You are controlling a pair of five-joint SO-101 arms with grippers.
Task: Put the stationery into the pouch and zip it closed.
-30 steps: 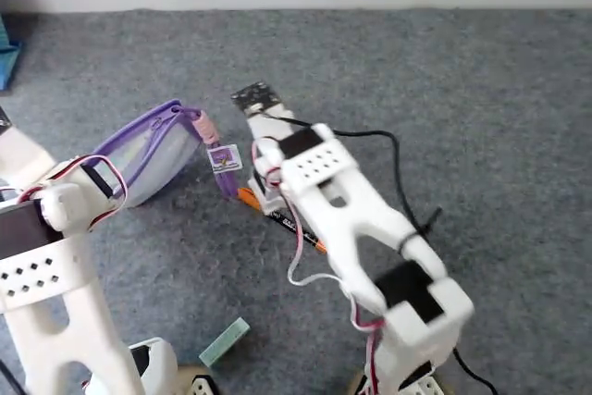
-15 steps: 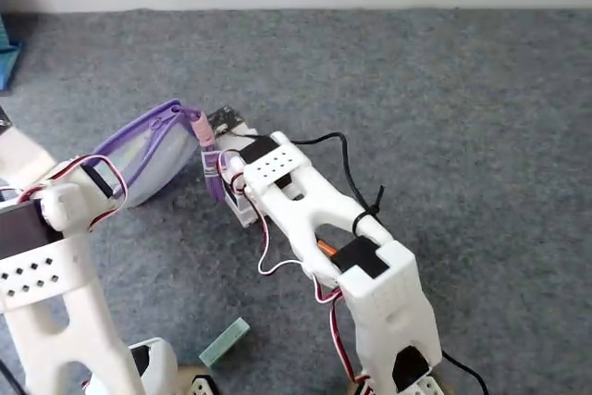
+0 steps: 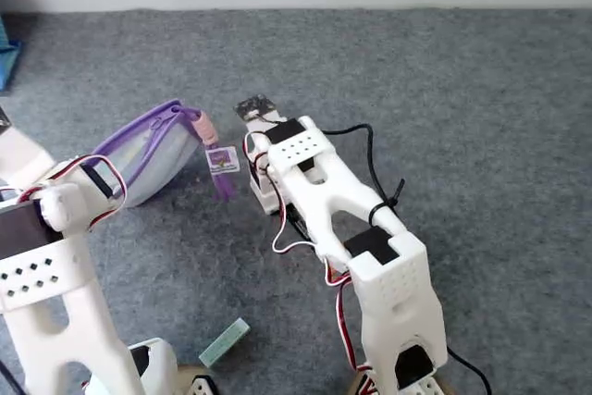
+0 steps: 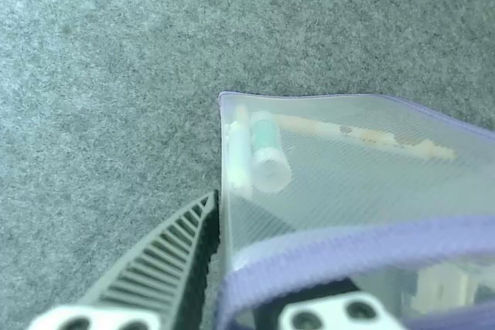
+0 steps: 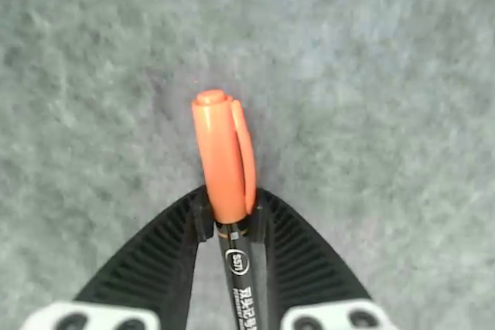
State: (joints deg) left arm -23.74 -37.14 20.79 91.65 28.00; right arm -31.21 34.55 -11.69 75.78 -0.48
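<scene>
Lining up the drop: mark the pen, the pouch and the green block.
pen [image 5: 223,152], right wrist view, orange cap.
pouch [image 3: 155,162], high view, translucent side.
green block [image 3: 225,341], high view, top face.

Bright, even, diffuse light throughout; shadows faint and soft-edged.

pouch [image 4: 348,183]: translucent ribbed plastic | pen [image 5: 220,152]: glossy smooth plastic | carpet [image 3: 462,90]: rough matt
</scene>
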